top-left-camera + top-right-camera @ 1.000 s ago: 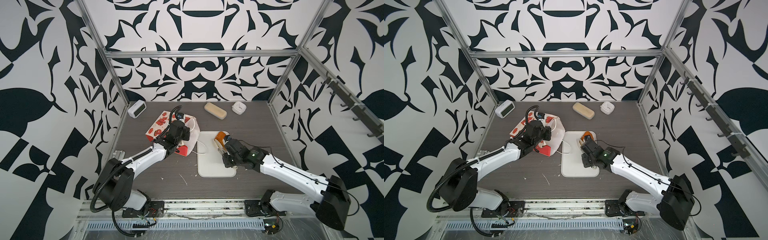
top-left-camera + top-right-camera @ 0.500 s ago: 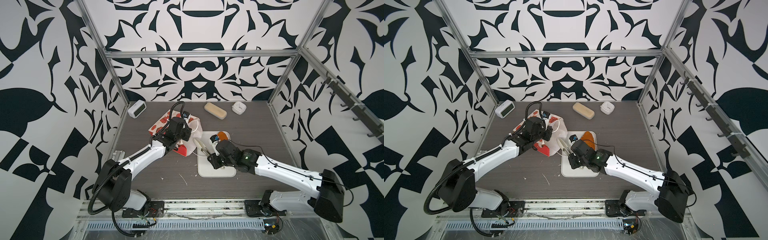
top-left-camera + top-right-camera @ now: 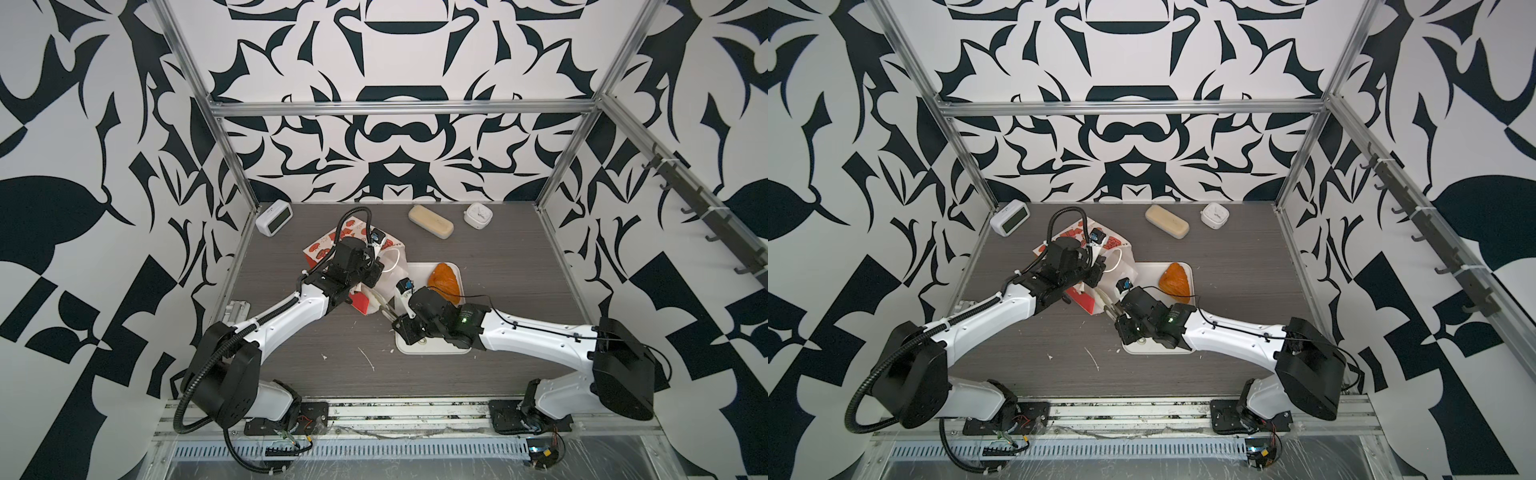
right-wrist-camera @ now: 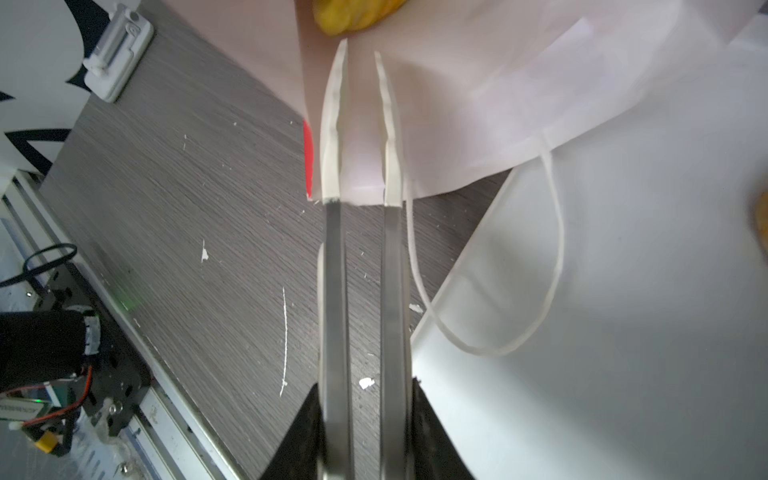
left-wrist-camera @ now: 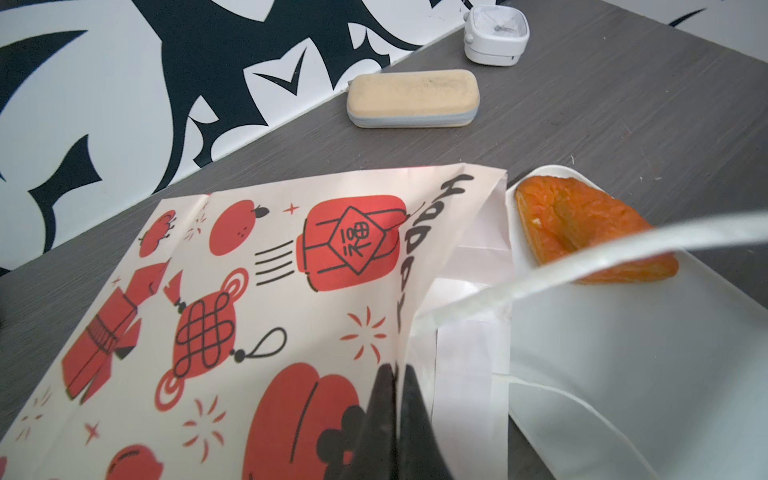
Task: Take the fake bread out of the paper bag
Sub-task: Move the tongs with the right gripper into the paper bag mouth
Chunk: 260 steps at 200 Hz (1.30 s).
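The paper bag (image 3: pixel 320 249) (image 3: pixel 1077 230) lies on its side, cream with red motifs, its white mouth toward the tray. My left gripper (image 3: pixel 371 271) (image 5: pixel 397 370) is shut on the bag's upper mouth edge (image 5: pixel 415 291) and holds it raised. My right gripper (image 3: pixel 380 301) (image 3: pixel 1106 305) (image 4: pixel 359 48) holds metal tongs with long pale tips a narrow gap apart, the tips inside the bag's mouth and nothing between them. A yellow piece of fake bread (image 4: pixel 353 16) shows inside the bag just beyond the tips. One orange-brown triangular pastry (image 3: pixel 444 280) (image 3: pixel 1175 278) (image 5: pixel 582 224) lies on the white tray (image 3: pixel 436 351) (image 5: pixel 644 353).
At the back stand a beige oblong block (image 3: pixel 430 221) (image 5: pixel 411 97), a small white clock (image 3: pixel 478 215) (image 5: pixel 496 37) and a digital clock (image 3: pixel 273 217). A white cord handle (image 4: pixel 552 249) loops over the tray's corner. A small white clip (image 3: pixel 237 309) lies at the table's left edge.
My right gripper has left the pastry on the tray and moved left to the bag's mouth. The left gripper has kept its hold on the bag's edge.
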Each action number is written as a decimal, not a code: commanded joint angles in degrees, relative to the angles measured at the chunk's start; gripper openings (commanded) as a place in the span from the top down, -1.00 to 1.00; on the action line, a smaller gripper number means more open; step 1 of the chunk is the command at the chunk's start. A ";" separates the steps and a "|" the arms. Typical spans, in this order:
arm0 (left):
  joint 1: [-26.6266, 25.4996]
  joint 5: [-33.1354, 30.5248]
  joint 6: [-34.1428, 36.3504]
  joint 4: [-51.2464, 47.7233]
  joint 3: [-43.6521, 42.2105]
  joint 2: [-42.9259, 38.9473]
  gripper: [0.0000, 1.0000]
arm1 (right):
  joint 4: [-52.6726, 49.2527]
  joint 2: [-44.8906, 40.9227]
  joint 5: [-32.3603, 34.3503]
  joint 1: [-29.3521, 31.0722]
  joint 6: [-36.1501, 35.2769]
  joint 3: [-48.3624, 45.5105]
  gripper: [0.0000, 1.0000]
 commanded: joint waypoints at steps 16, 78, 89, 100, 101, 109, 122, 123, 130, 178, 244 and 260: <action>0.41 2.42 2.01 1.48 -1.87 -3.15 1.00 | 6.88 -0.22 4.71 -0.05 3.00 0.28 0.33; 0.41 3.98 1.57 2.06 -2.66 -3.67 1.00 | 9.56 3.05 5.86 -0.19 4.44 1.11 0.23; 0.41 4.01 1.48 2.19 -2.91 -4.00 1.00 | 9.20 3.32 6.68 -0.27 5.16 1.16 0.22; 0.41 4.14 1.32 2.41 -3.30 -4.38 1.00 | 9.83 3.49 7.30 -0.54 6.29 0.85 0.22; 0.41 4.16 1.27 2.45 -3.33 -4.49 1.00 | 9.87 3.45 7.30 -0.63 6.36 0.72 0.22; 0.41 4.32 1.14 2.67 -3.66 -4.74 1.00 | 10.46 3.33 7.43 -0.99 7.27 0.20 0.22; 0.41 4.32 0.96 2.81 -4.04 -5.19 1.00 | 10.93 3.41 8.15 -1.69 8.91 -0.29 0.22; 0.41 4.38 0.91 2.83 -4.01 -5.20 1.00 | 10.95 3.41 8.17 -1.73 9.03 -0.29 0.22; 0.40 4.59 0.86 2.77 -4.23 -5.28 1.00 | 11.44 3.49 8.27 -2.13 9.57 -0.55 0.22; 0.41 5.63 0.08 3.60 -4.82 -5.48 1.00 | 13.28 7.29 3.86 -5.65 11.75 1.31 0.21; 0.41 7.89 -1.31 4.74 -4.76 -4.88 1.00 | 16.53 13.10 -1.36 -6.32 13.19 5.14 0.20; 0.41 8.03 -1.51 5.04 -4.90 -4.68 1.00 | 17.54 13.28 -1.83 -6.28 13.63 5.12 0.20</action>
